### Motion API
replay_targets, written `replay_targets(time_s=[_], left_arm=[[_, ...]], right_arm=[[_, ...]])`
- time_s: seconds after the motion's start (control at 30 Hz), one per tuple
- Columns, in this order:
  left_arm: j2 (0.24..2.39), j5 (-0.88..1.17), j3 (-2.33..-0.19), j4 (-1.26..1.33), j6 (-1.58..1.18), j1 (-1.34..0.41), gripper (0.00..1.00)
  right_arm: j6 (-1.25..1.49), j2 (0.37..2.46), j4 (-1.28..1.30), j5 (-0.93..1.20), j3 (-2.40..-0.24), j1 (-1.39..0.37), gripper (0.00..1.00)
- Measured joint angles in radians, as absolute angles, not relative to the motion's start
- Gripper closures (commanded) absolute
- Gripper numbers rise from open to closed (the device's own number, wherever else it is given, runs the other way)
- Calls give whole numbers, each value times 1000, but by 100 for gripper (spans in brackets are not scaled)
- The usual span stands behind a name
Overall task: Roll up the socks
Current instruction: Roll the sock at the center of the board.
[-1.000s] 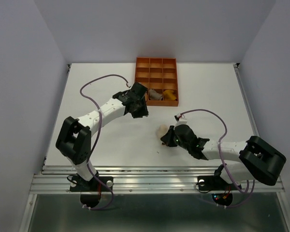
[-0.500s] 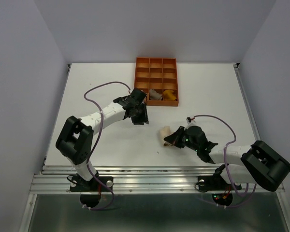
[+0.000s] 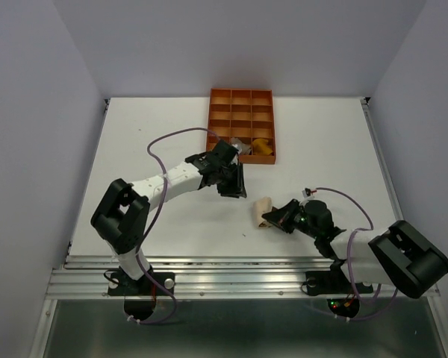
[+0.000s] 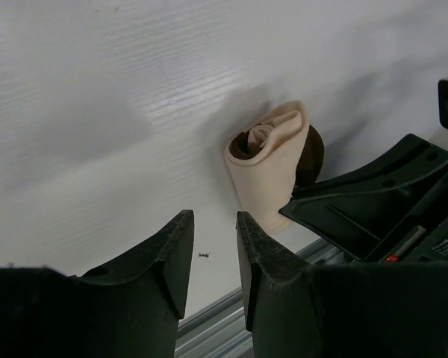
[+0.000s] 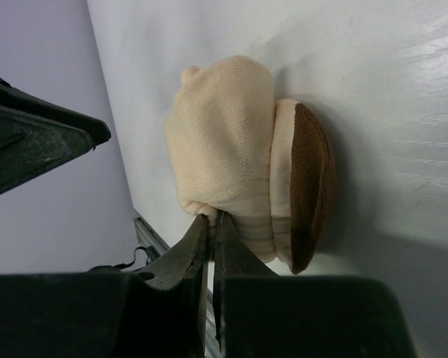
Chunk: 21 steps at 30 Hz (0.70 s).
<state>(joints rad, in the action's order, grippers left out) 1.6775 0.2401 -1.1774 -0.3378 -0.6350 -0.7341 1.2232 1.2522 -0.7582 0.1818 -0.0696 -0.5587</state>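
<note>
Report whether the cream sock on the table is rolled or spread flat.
Rolled: the cream fabric sock is a compact bundle, its end coiled in a spiral.

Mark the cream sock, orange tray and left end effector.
cream sock (image 4: 269, 164): left wrist view, rolled cream body.
orange tray (image 3: 241, 92): top external view, far rim.
left end effector (image 4: 213, 227): left wrist view, midway between its fingertips.

Cream sock (image 4: 269, 160) rolled, brown end showing; yellow sock (image 3: 263, 145) sits in tray (image 3: 212, 112).
</note>
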Motion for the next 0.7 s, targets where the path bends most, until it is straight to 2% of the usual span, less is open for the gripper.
replay_targets(time_s=[0.4, 0.57, 0.7], left_arm=[[1804, 300, -1253, -305, -628, -802, 59], [1829, 305, -1267, -294, -630, -812, 58], [1850, 306, -1272, -282, -636, -812, 53]], right_arm=[[1370, 1402, -866, 279, -71, -477, 99], [1377, 1392, -855, 282, -71, -472, 99], [1369, 1369, -829, 277, -71, -472, 99]])
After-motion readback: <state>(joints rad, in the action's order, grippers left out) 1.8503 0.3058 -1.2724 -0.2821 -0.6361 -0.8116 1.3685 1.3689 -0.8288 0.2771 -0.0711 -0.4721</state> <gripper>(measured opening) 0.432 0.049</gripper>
